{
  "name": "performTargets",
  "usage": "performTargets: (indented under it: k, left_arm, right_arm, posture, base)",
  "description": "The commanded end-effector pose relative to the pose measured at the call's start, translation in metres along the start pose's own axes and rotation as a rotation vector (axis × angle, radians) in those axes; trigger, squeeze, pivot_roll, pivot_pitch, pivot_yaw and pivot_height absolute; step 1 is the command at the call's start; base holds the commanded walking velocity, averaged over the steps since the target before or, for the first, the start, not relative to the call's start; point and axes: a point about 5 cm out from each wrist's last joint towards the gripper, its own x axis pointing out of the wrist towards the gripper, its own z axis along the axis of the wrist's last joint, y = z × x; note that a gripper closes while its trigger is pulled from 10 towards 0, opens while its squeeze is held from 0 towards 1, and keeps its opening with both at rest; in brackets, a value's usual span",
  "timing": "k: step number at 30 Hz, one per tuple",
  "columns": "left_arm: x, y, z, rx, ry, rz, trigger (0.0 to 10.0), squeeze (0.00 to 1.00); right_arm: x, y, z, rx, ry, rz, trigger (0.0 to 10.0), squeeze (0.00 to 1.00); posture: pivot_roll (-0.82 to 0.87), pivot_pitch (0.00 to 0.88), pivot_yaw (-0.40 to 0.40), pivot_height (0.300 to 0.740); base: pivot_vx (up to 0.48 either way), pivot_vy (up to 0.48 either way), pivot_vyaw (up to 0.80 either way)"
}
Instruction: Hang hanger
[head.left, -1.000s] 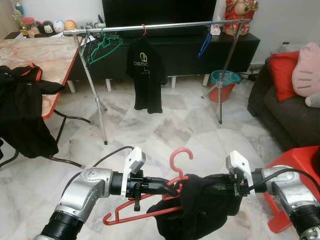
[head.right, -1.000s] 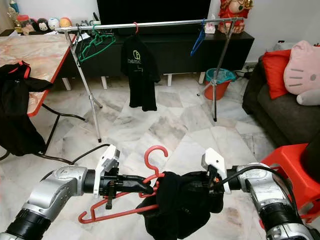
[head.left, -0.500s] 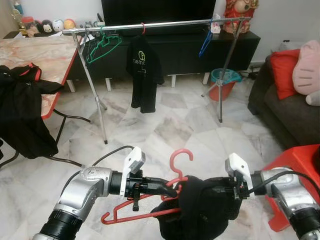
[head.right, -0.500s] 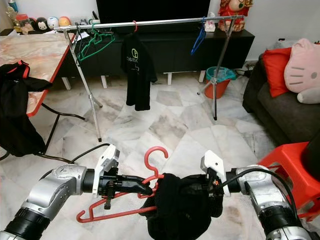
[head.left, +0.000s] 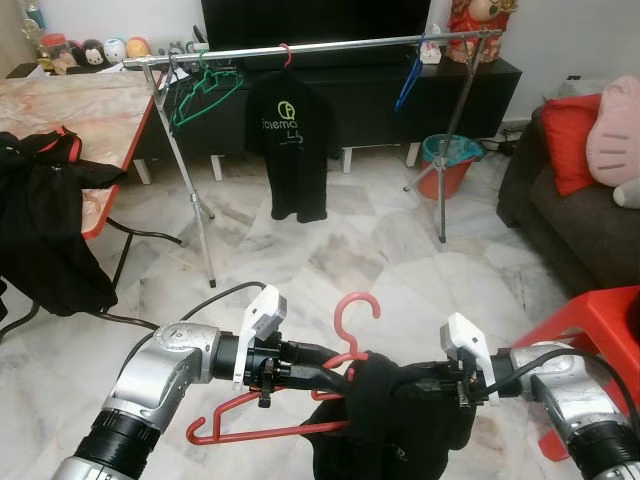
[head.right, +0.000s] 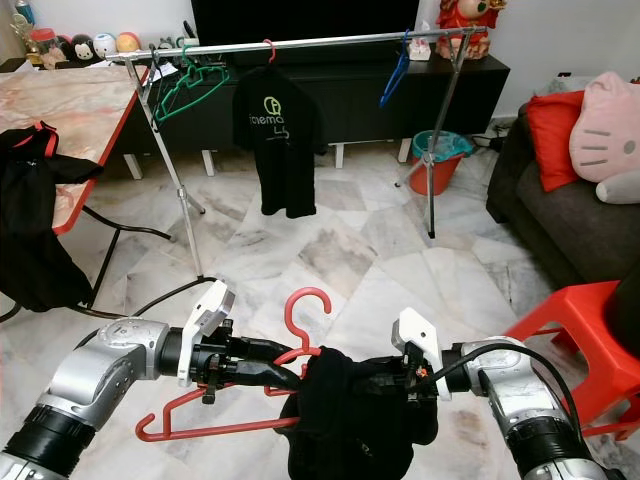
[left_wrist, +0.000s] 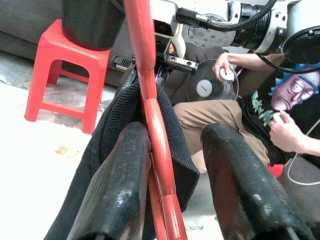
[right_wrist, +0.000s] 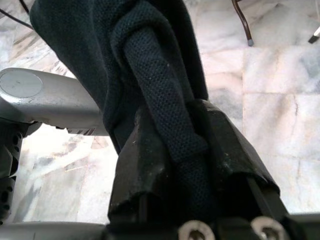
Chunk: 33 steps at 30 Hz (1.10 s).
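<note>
Between both pincers, red hanger (head.left: 290, 425), black garment (head.left: 385, 425) draped

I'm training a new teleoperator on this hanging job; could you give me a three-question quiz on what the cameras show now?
1. True or false: the clothes rail already carries a black T-shirt.
2. What does the right gripper hold? A) green hangers B) black garment C) blue hanger
3. Fill in: the left gripper's fingers sit either side of the ___ hanger.

Key:
1. True; it hangs near the green hangers, with a blue hanger further along.
2. B, the black garment, pinched between the fingers.
3. Red; a gap shows beside one finger.
</note>
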Motion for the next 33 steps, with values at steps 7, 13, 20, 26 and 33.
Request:
performTargets:
  k: [7, 13, 20, 26, 33]
  left_arm:
    - [-0.005, -0.005, 0.002, 0.021, 0.043, -0.108, 10.0, 1.00]
    - [-0.005, -0.005, 0.004, 0.014, 0.024, -0.113, 10.0, 1.00]
    - [-0.002, 0.001, 0.010, 0.031, -0.020, -0.036, 10.0, 1.00]
    - [0.002, 0.010, 0.007, 0.064, 0.029, 0.059, 10.0, 1.00]
    - [0.004, 0.019, 0.004, 0.087, 0.049, 0.151, 10.0, 0.00]
  right_arm:
    - [-0.002, -0.005, 0.004, -0.019, -0.013, -0.055, 0.0, 0.00]
    - [-0.001, -0.005, 0.001, -0.019, -0.009, -0.081, 0.0, 0.00]
    - [0.005, -0.004, -0.003, -0.018, -0.008, -0.104, 0.0, 0.00]
    - [0.007, -0.005, -0.003, -0.019, -0.017, -0.121, 0.0, 0.00]
    - [0.009, -0.006, -0.005, -0.020, -0.015, -0.157, 0.0, 0.00]
  posture:
    - [-0.09, 0.000, 0.000, 0.732]
    - [-0.09, 0.000, 0.003, 0.732]
    - [-0.08, 0.000, 0.008, 0.732]
    - [-0.08, 0.000, 0.013, 0.732]
    - [-0.08, 0.000, 0.011, 0.732]
  base:
    - [0.000, 0.000, 0.00]
    - [0.000, 0.000, 0.00]
    - [0.000, 0.000, 0.00]
    - [0.000, 0.000, 0.00]
    - [0.000, 0.000, 0.00]
